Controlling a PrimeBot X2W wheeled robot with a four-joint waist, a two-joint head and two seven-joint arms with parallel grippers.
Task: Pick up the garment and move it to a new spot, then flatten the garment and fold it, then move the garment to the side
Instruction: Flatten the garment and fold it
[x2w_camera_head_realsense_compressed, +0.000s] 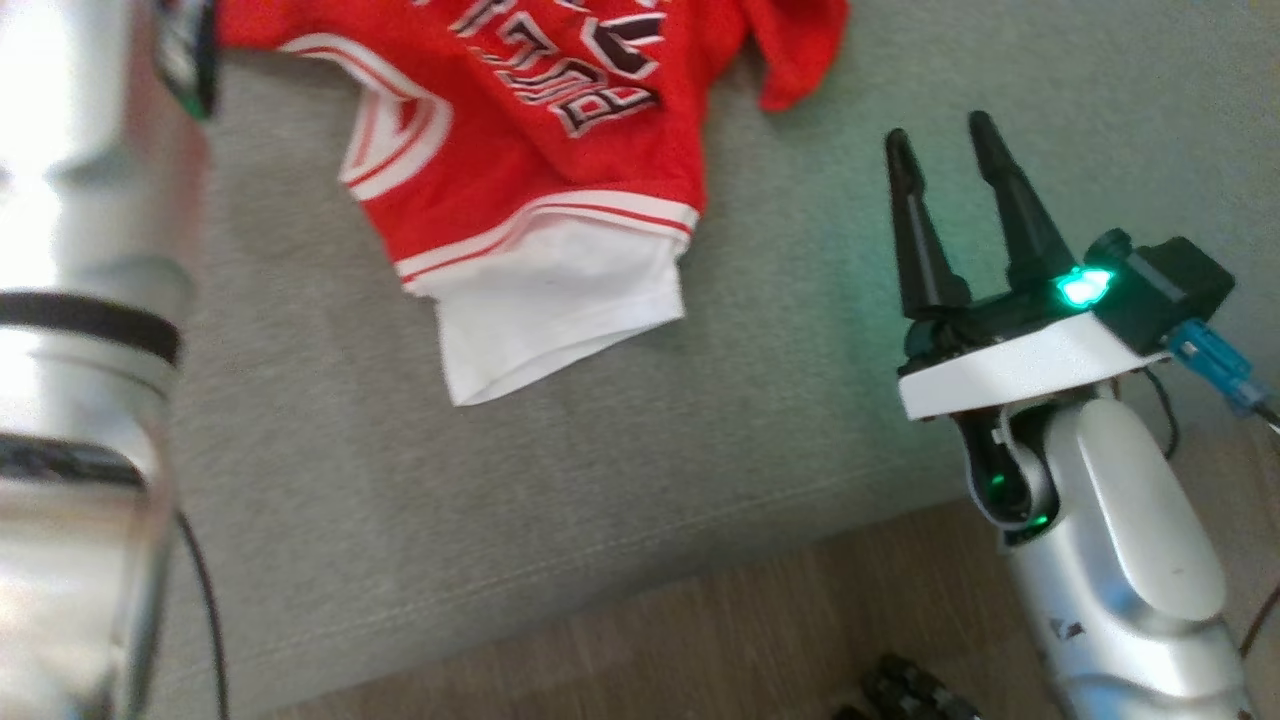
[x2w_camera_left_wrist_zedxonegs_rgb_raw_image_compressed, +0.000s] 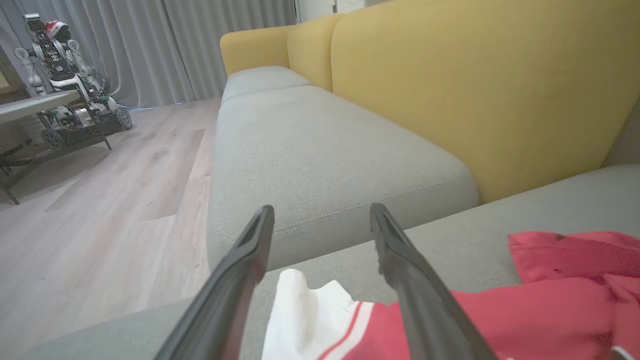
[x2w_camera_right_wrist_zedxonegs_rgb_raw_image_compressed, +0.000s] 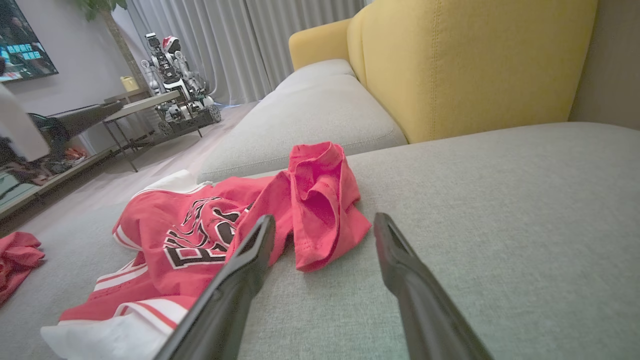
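The whole scene sat on a wide grey sofa seat cushion with a stitched seam along its front edge. Lying right on it was the red jersey, pretty rumpled, with white trim, dark lettering, a white panel at one end and a red sleeve bunched up. Another red cloth lay well apart from it on the grey fabric.

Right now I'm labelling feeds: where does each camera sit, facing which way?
Head view: above, looking down at the garment on the grey seat; left forearm and right gripper show.
Left wrist view: low, facing along the sofa; left gripper shows.
Right wrist view: low, facing the garment; right gripper shows.
All share the garment.
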